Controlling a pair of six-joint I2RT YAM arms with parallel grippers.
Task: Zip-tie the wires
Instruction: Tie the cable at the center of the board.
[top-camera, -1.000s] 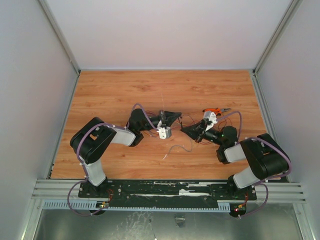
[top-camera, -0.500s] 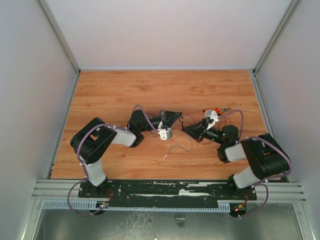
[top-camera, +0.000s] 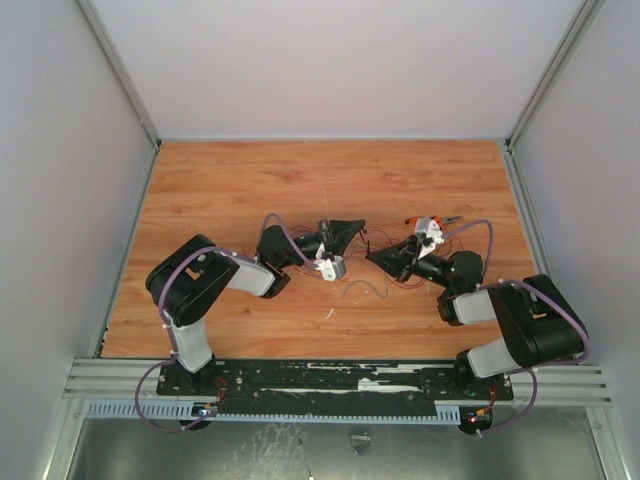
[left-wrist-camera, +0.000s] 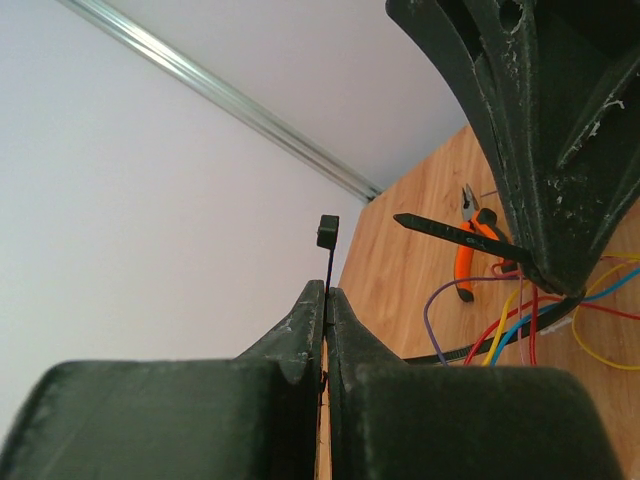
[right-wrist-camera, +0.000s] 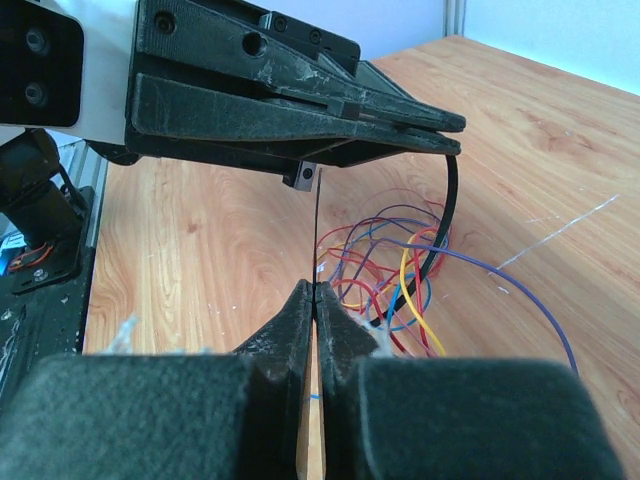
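From my right wrist, my right claw (right-wrist-camera: 314, 290) is clenched on a thin black strip seen edge-on, part of the zip tie (right-wrist-camera: 452, 205). The strip rises from my fingertips to a small square head just above and left of the wires (right-wrist-camera: 385, 275). The wires lie in a loose tangle of red, yellow, blue and purple loops on the wooden surface (right-wrist-camera: 200, 250). My left claw (right-wrist-camera: 455, 133) reaches across above the wires, pressed shut. From its tip a black band of the tie curves down the right side of the wires and passes under them.

From my left wrist, my left claw is clamped tight on the tie. The strip runs up between the fingers, and the head stands just past the fingertips, well to the left of the wires. My right claw hangs directly over the wires, and the tie's pointed tail sticks out of it toward the left. Orange-handled pliers (left-wrist-camera: 462, 265) lie on the surface just beyond the wires.

From above, the wires sit between my two claws, left claw on their left, right claw on their right. One loop trails toward the near edge. The pliers lie beyond the wires and to their right. The tie is too thin to make out here.
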